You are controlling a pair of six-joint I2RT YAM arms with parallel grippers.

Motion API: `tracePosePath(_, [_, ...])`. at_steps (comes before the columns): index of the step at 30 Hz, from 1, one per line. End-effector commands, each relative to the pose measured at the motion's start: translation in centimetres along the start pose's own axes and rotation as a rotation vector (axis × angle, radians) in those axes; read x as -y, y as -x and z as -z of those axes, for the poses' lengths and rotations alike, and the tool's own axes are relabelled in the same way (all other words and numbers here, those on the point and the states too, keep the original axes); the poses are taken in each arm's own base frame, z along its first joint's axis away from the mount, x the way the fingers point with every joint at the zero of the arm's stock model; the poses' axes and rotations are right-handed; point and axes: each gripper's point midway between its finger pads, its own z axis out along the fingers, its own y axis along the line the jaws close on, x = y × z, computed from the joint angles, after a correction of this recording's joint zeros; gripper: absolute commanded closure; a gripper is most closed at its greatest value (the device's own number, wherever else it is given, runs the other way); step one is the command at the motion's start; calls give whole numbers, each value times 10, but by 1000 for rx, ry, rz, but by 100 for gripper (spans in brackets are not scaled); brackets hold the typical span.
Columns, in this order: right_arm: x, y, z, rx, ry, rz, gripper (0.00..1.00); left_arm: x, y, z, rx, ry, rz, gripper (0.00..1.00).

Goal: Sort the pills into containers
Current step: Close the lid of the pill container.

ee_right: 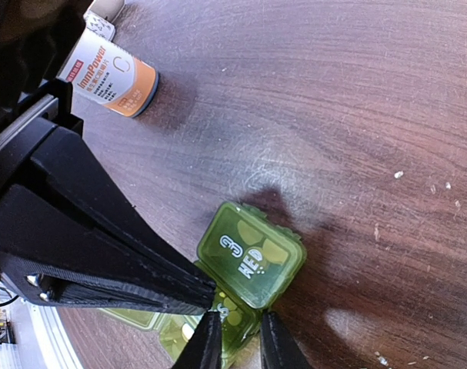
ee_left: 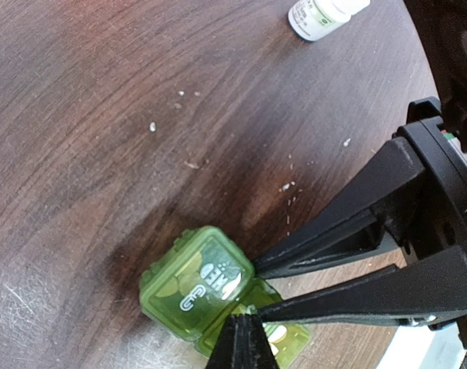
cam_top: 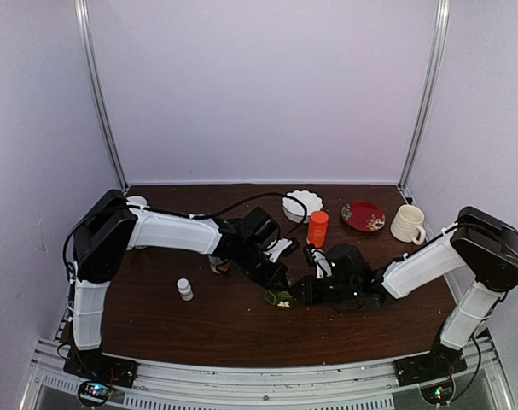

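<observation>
- Two arms reach in from either side, and we find both tools meeting at the green pill box (ee_right: 252, 257). It lies flat near the middle of the dark wooden worktop (cam_top: 224, 329).
- The left tool (ee_left: 258, 290) reaches in from the far left. Its fingers are clenched, and their tips pinch an edge of the box just beside the closed end cell.
- The right tool (ee_right: 235, 338) reaches in from the right. Its fingertips stand a narrow gap apart with a bit of the box's open part between them. We cannot tell whether they grip it or merely straddle it.
- One end cell has its lid down, with raised white lettering on top. The cell next to it is open, and we make out whitish bits inside.
- A few crumbs (ee_left: 152, 127) lie loose on the bare wood as whitish specks, scattered apart from one another and clear of the box.
- A bottle with an orange label (ee_right: 110, 73) sits to the left of the box. A small white bottle (cam_top: 184, 289) stands further left, well apart from it.
- On the far side of the box stands an orange bottle (cam_top: 317, 228), with a white scalloped bowl (cam_top: 302, 205) just beyond it.
- A red plate (cam_top: 363, 216) and a cream mug (cam_top: 408, 224) follow to the right along the far side.
</observation>
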Motion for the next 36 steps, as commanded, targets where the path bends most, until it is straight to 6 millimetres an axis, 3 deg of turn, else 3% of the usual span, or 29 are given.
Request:
tracePosePath(1, [14,-13,-2,-42,-39,-3,81,-8,-19,-15,-67,38,0,100])
tracePosePath(6, [0,2,6,1,-7,11,80,5,3,4,-23,28,-26,100])
tracePosePath(12, [-14,15,16,33,20,29,75,29,50,53,106,8,-59,98])
tracePosePath(17, [-17,15,27,39,31,37,73,35,66,93,190,31,-62,93])
tracePosePath(20, [-13,10,31,31,24,39,73,31,59,105,200,56,-50,94])
tracePosePath(27, [-5,-8,36,-14,18,37,73,9,16,118,187,92,39,95])
tracePosePath(32, [0,-22,34,-47,12,37,74,-3,-18,107,137,103,86,97])
tracePosePath(36, [1,-30,26,-69,20,25,89,-14,-34,95,111,116,114,99])
